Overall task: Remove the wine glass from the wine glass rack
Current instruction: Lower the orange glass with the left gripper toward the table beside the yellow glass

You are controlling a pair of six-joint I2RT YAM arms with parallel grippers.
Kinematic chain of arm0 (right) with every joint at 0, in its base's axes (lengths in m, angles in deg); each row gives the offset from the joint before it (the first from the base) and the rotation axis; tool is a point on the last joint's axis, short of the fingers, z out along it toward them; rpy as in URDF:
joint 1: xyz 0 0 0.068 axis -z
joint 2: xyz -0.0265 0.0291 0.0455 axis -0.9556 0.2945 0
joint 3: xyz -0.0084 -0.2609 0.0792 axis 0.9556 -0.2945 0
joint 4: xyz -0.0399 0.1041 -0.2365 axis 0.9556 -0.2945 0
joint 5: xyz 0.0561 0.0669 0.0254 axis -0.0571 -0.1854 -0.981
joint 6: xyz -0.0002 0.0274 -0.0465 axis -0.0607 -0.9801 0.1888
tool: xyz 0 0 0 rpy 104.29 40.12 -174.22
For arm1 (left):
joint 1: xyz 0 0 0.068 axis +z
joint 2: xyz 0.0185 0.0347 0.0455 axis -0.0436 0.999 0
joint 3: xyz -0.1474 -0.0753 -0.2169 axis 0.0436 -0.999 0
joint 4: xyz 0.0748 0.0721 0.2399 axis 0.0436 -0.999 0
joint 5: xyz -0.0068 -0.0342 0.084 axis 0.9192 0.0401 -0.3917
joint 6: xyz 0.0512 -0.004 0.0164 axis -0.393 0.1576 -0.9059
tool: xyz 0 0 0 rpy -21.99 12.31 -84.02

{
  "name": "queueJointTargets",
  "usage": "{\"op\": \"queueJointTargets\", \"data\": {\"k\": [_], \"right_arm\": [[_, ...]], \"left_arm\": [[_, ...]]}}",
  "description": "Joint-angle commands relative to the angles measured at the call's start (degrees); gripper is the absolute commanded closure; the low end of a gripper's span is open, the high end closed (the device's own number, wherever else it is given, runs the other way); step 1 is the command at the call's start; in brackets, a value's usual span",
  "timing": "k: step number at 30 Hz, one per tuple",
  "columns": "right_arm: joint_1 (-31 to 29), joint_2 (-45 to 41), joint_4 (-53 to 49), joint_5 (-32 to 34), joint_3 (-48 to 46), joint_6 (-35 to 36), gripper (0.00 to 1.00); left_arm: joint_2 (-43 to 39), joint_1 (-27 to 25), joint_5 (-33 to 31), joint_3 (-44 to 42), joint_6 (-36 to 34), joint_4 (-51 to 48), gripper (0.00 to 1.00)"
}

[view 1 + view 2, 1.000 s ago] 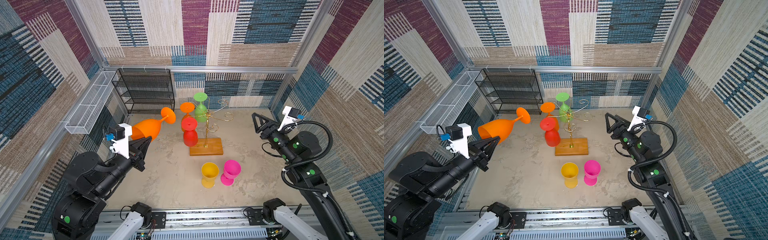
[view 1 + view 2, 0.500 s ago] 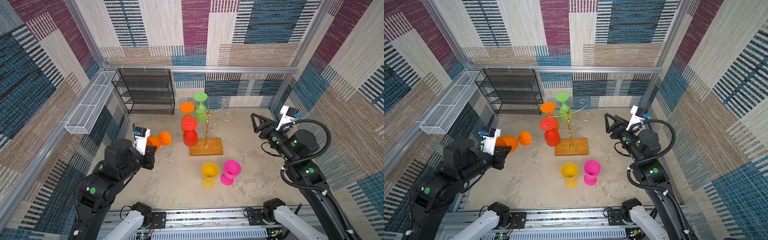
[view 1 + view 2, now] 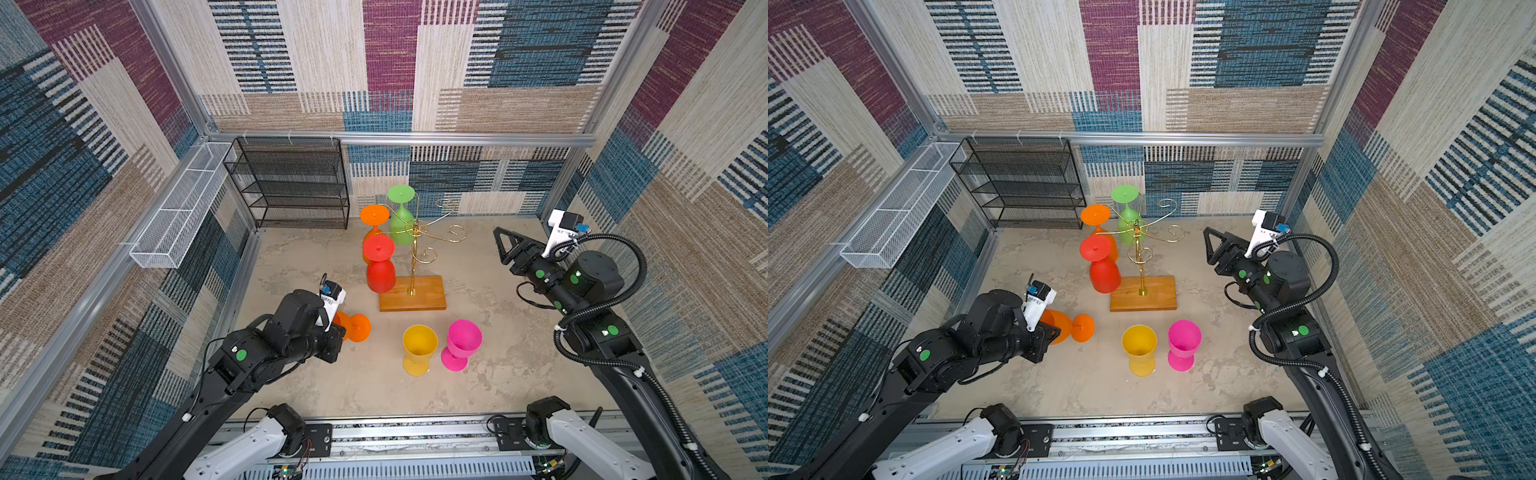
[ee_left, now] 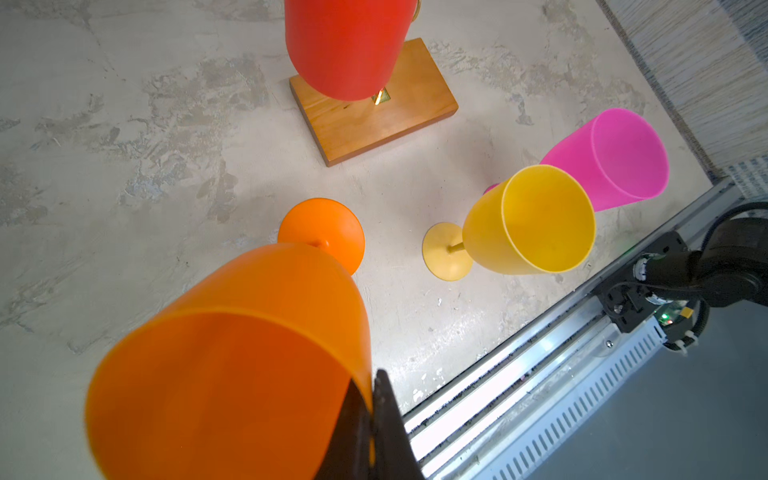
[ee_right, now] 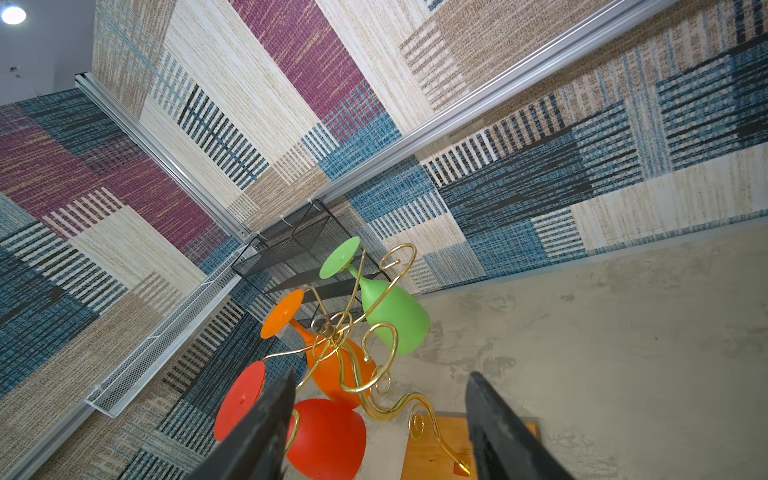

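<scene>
Read the top views as a clock, with twelve at the far wall. The mottled grey table (image 3: 311,257) fills the cell floor. The black mesh shelf unit (image 3: 291,187) stands in the eleven o'clock corner. The long white wire basket (image 3: 174,216) hangs on the wall at about ten.

The wine glass rack (image 3: 424,297) stands just past the table's middle toward twelve, its gold pole upright on the wood base. Three glasses hang from its curled arms, foot up and bowl down. The green glass (image 3: 401,224) is at eleven o'clock of the pole, the second orange glass (image 3: 374,215) at ten, and the red glass (image 3: 379,274) at eight (its bowl reaches lowest, over the base's edge).

The orange wine glass (image 3: 353,327) is off the rack, at eight o'clock of the base and well apart from it. It is tilted, with its foot low over the table; whether the foot touches, I cannot tell. The left gripper (image 4: 372,399) is clenched on the rim of its bowl, one finger inside and one outside.

The yellow glass (image 3: 419,347) and the pink glass (image 3: 463,338) stand upright just beside each other, at six o'clock of the base.

The right gripper (image 5: 382,376) hangs at three o'clock of the rack, apart from it, with its jaws parted and nothing between them.
</scene>
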Motion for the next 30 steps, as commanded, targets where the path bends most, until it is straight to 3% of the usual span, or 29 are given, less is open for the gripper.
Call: {"op": "queueJointTargets", "data": {"k": [1, 14, 30], "right_arm": [[0.0, 0.2, 1.1, -1.3, -0.1, -0.3, 0.34], [0.0, 0.3, 1.4, -2.0, -1.2, -0.1, 0.34], [-0.1, -0.1, 1.0, -2.4, -1.4, 0.6, 0.33]], "left_arm": [[1.2, -2.7, -3.0, -1.4, 3.7, 0.1, 1.00], [12.7, -20.0, -12.5, 0.7, 6.7, 0.1, 1.00], [23.6, -25.1, -9.0, 4.7, 3.7, 0.0, 1.00]]}}
